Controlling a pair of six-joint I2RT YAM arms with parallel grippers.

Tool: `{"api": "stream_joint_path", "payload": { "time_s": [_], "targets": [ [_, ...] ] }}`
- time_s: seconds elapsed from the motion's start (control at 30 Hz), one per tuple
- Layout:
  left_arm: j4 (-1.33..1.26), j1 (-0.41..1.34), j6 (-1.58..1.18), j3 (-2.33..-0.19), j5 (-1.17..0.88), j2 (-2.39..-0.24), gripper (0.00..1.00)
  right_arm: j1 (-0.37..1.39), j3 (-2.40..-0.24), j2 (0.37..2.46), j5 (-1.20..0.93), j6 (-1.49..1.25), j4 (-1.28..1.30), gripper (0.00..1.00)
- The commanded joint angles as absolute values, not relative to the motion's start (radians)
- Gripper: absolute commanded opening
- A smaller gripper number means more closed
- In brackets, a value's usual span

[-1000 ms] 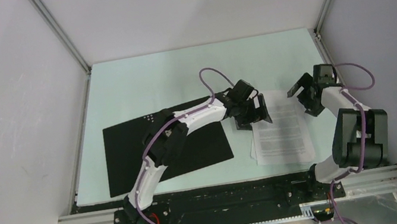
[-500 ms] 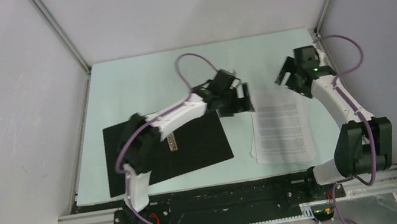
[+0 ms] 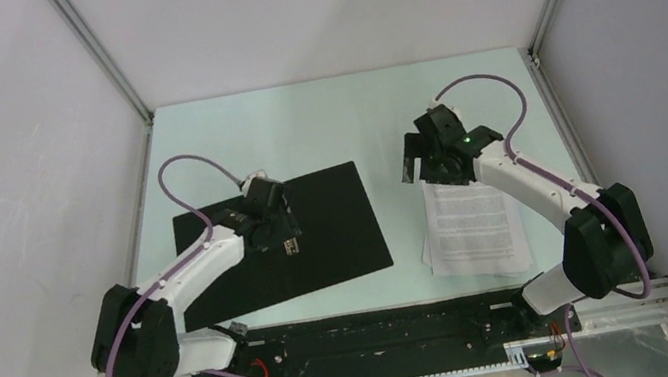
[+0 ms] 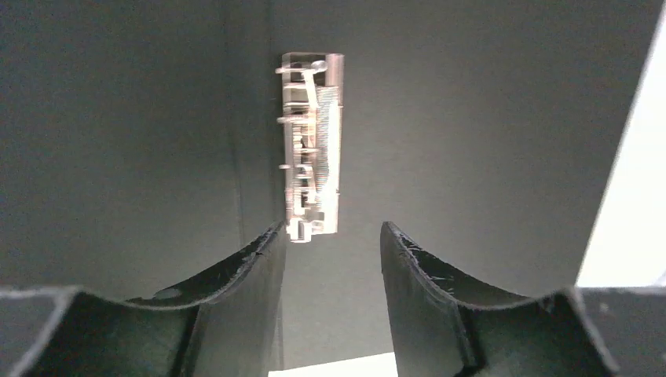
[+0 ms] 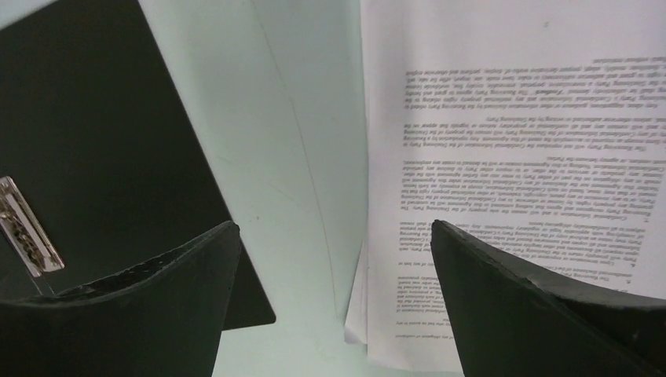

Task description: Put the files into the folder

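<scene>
The folder (image 3: 337, 233) lies open on the table left of centre, black inside up, with its metal clip (image 3: 291, 247) near the middle. My left gripper (image 3: 278, 232) hovers open and empty just over the clip; in the left wrist view the clip (image 4: 312, 145) sits just ahead of the gripper (image 4: 334, 236), against the black folder (image 4: 487, 157). The files (image 3: 475, 225), white printed sheets, lie flat to the folder's right. My right gripper (image 3: 427, 164) is open and empty above their far left corner. The right wrist view shows the files (image 5: 518, 149), the folder (image 5: 86, 133) and the open gripper (image 5: 334, 236).
The pale green table (image 3: 301, 133) is walled by white panels and aluminium posts at the back corners. A bare strip of table (image 5: 298, 157) separates folder and files. The arm bases stand on the black rail (image 3: 383, 333) at the near edge.
My left arm has swung back and left from the files' top left corner to above the folder's clip. My right gripper has moved left, from the right side to the files' far left corner.
</scene>
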State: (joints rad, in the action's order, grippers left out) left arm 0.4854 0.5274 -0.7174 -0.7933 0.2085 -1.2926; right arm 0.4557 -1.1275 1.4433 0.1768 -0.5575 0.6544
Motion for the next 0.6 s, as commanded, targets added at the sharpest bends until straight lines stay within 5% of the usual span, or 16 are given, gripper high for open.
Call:
{"api": "stream_joint_path", "payload": {
  "time_s": [0.0,0.2,0.57],
  "targets": [
    [0.456,0.477,-0.717,-0.767,0.232,-1.324,0.52,0.505,-1.142,1.46,0.21,-0.581,0.667,0.95],
    [0.391,0.441,-0.712,-0.76,0.195,-1.413,0.48,0.558,-1.119,1.464,0.216,-0.591,0.667,0.95],
    [0.315,0.459,-0.812,-0.737,0.119,-1.483,0.19,0.568,-1.075,1.42,0.223,-0.58,0.671,0.95]
  ]
}}
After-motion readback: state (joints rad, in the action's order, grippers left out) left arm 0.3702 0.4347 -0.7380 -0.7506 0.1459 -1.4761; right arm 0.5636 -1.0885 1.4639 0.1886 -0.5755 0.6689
